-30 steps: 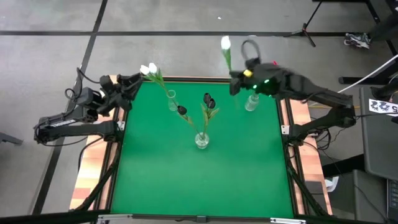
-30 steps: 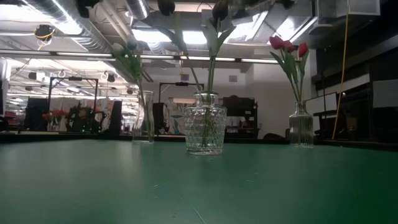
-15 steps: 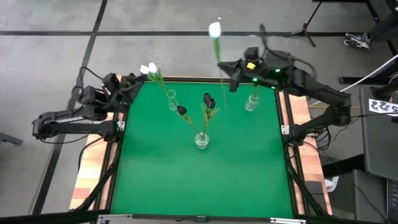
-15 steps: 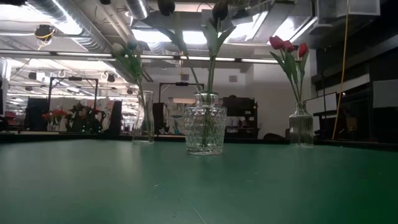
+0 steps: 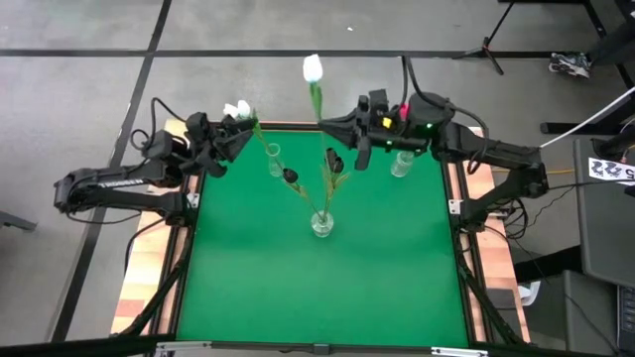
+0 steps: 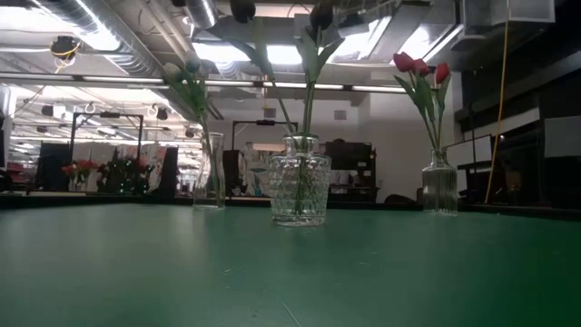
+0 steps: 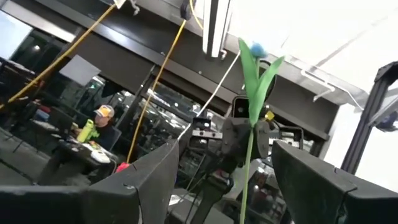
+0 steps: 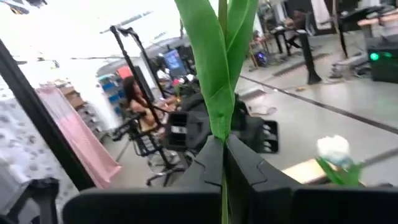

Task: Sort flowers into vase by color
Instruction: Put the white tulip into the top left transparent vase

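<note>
Your right gripper [image 5: 337, 123] sits over the table's far edge, fingers closed on the stem of a white tulip [image 5: 313, 68]. The bud stands high above the gripper and the stem runs down between the fingers [image 8: 208, 163]. It's between the tall vase and the small vase, clear of both.

Your left gripper [image 5: 238, 139] is at the far left corner of the green table [image 5: 317, 268], fingers spread apart with nothing between them. From its wrist camera you look across at the held tulip's leaves [image 7: 254, 71] and the right arm behind them.

Vases as they stand:
- Tall narrow vase [image 6: 209, 171], far left: two white tulips [image 5: 236, 109] leaning toward the left gripper.
- Round cut-glass vase [image 6: 299, 190], middle of the table: three black tulips [image 5: 333, 161].
- Small vase [image 6: 439, 186], far right, under the right arm: red tulips [image 6: 418, 66].

A person sits at a desk in the room behind, seen from the left wrist.
</note>
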